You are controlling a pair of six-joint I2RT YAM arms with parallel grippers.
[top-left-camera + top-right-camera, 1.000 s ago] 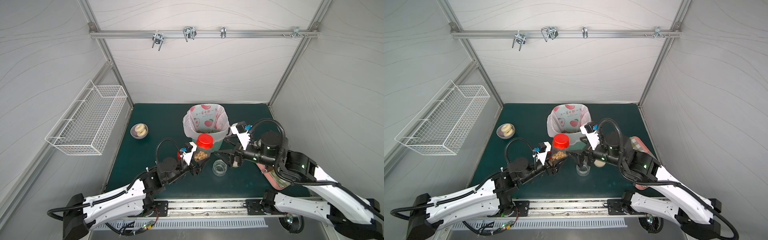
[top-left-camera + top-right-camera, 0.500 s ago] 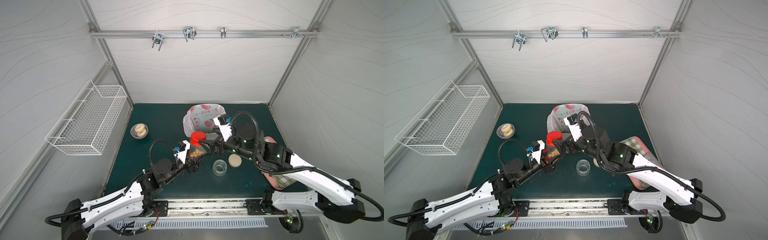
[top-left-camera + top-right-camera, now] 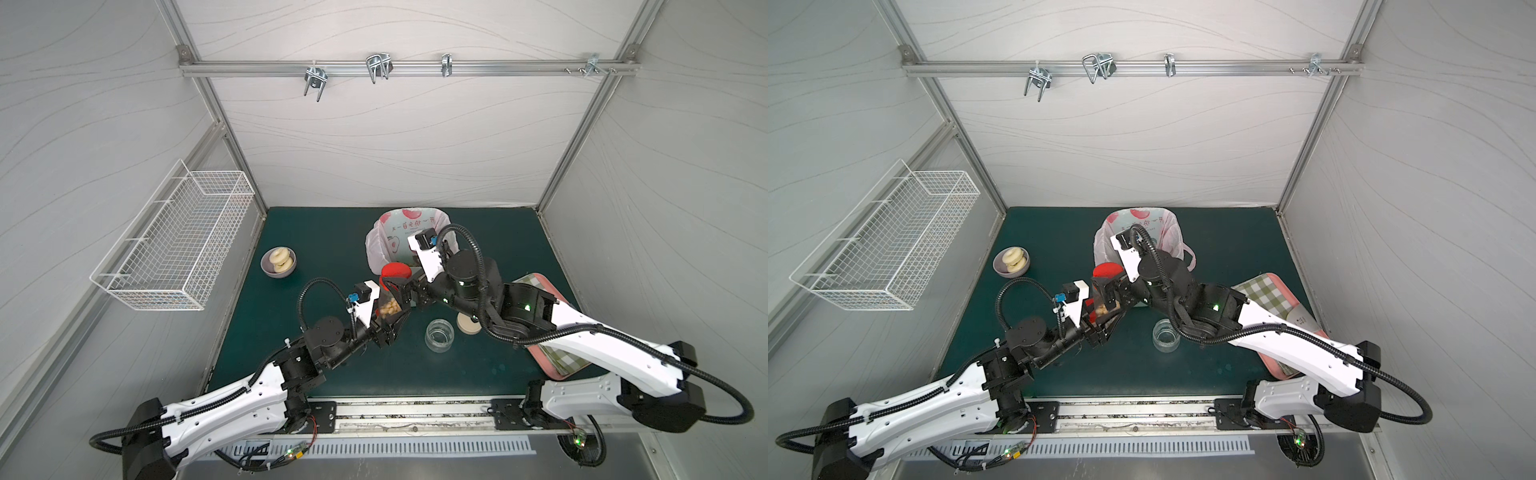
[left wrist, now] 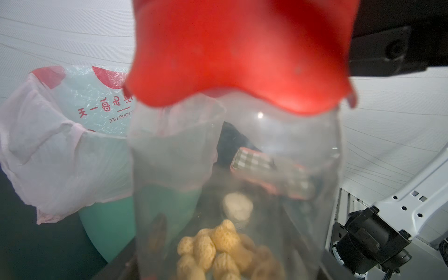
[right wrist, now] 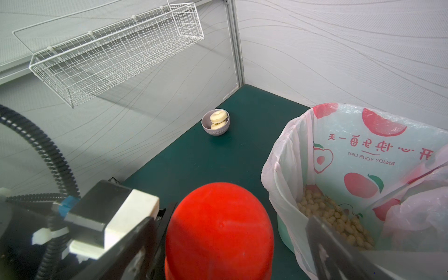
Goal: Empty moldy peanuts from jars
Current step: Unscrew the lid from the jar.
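Right gripper (image 5: 231, 218): jaws spread wide, straddling the red lid (image 5: 218, 230) from above. One finger sits close to the lid's side and the other stands off it with a clear gap, so nothing is clamped.
Left gripper (image 3: 390, 319): closed on the body of the red-lidded jar (image 3: 388, 308), holding it lid uppermost.
Jar position: just in front of the bin, on the robot's side, between the two wrists. Whether its base touches the mat cannot be told.
Peanuts in jar (image 4: 218, 252): a small heap of tan nuts settled in the lowest part of the clear wall.
Bin (image 4: 109, 223): mint-green, at the back middle of the mat. It is lined with a pink fruit-print bag (image 5: 291, 150) whose edge folds over the rim.
Peanuts in bin (image 5: 334, 218): a loose layer of pale nuts lying in the bottom of the bag.
Open jar (image 3: 439, 334): squat and clear, mouth up, standing on the green mat (image 3: 324, 249) to the right of the held jar and apart from it.
Beige lid (image 3: 465, 329): flat on the mat just beside the open jar, partly hidden by the right arm.
Bowl (image 3: 266, 270): grey, near the left wall, well apart from the jars, with two pale ring pastries (image 3: 279, 257) in it.
Tray (image 3: 1262, 291): pink-rimmed with a checked cloth, at the right edge, largely covered by the right arm.
Wire basket (image 3: 174, 241): white, hung on the left wall.
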